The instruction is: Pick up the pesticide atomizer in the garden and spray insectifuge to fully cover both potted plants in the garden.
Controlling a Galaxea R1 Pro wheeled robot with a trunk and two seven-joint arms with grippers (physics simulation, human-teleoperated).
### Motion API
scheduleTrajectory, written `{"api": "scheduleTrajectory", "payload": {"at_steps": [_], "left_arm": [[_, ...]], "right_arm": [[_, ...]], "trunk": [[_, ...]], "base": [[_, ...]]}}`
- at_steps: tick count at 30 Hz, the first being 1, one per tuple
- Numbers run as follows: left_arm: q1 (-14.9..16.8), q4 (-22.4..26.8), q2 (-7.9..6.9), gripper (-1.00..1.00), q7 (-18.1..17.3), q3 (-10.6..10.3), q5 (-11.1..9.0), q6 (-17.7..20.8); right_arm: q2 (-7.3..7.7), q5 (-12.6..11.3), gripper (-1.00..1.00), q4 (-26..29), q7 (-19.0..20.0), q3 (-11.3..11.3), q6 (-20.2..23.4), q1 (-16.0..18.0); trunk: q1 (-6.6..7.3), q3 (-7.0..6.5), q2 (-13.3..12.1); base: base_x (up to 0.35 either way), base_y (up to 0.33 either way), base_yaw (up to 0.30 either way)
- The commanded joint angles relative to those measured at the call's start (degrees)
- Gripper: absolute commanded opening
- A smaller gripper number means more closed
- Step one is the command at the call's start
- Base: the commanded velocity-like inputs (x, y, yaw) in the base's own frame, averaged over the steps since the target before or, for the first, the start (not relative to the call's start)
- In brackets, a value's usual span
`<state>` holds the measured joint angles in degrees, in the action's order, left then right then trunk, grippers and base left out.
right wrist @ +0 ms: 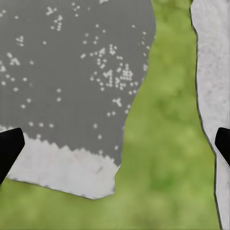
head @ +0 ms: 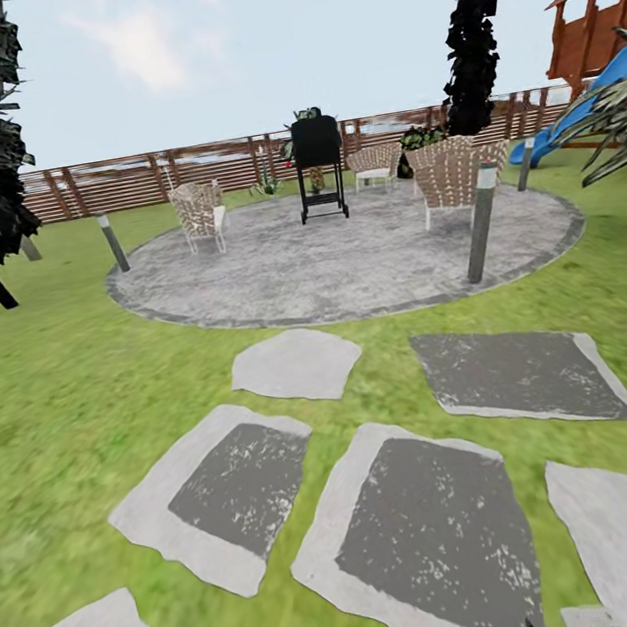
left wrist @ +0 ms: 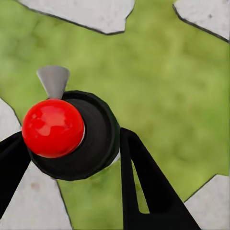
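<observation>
Holding the pesticide atomizer point(left wrist: 72, 136) in my left tool point(left wrist: 72, 182), that's the close-up news: the two black fingers point(left wrist: 143, 187) sit on either side of its round dark body, pressed against it, and I'm looking straight down on its top, with the glossy red ball point(left wrist: 52, 128) and a small grey nozzle tip point(left wrist: 53, 79) poking out past it. This arm points down at the ground, lawn point(left wrist: 163, 96) under the bottle and pale stone edges point(left wrist: 81, 12) around it.

Over on my right tool point(right wrist: 115, 143), the fingers are spread wide, only their black tips point(right wrist: 8, 148) showing at the two sides, nothing between them. That arm also points down, hanging above a grey, white-flecked stepping stone point(right wrist: 72, 72) and a strip of grass point(right wrist: 163, 143).

From the head camera, the stepping stones point(head: 429, 528) lie right in front of me, set apart across the green garden point(head: 53, 395). Beyond them comes the round grey patio point(head: 345, 258) with short posts point(head: 481, 221) at its rim, wicker chairs point(head: 198, 213) and a black grill point(head: 319, 166) standing on it. Farther back runs the brown slatted fence point(head: 131, 180), with dark trees point(head: 467, 36) and a wooden play tower with a blue slide point(head: 608, 64) off to the right.
</observation>
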<state>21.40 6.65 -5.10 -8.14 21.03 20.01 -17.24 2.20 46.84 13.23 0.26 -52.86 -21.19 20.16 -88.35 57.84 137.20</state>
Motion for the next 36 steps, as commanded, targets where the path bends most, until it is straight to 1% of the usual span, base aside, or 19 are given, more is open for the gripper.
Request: {"api": "scheduleTrajectory", "payload": {"at_steps": [1, 36], "left_arm": [[0.0, 0.0, 0.00, -1.00, -0.3, 0.5, 0.4, -0.2], [0.0, -0.1, 0.00, -1.00, -0.3, 0.5, 0.3, -0.2]], "right_arm": [[0.00, 0.5, 1.00, -0.1, 0.0, -0.5, -0.3, 0.1], [0.00, 0.6, 1.00, -0.1, 0.2, -0.5, -0.3, 0.1]], "trunk": [[-0.02, 0.05, 0.0], [-0.02, 0.05, 0.0]], "base": [[0.339, 0.000, 0.000], [0.339, 0.000, 0.000]]}}
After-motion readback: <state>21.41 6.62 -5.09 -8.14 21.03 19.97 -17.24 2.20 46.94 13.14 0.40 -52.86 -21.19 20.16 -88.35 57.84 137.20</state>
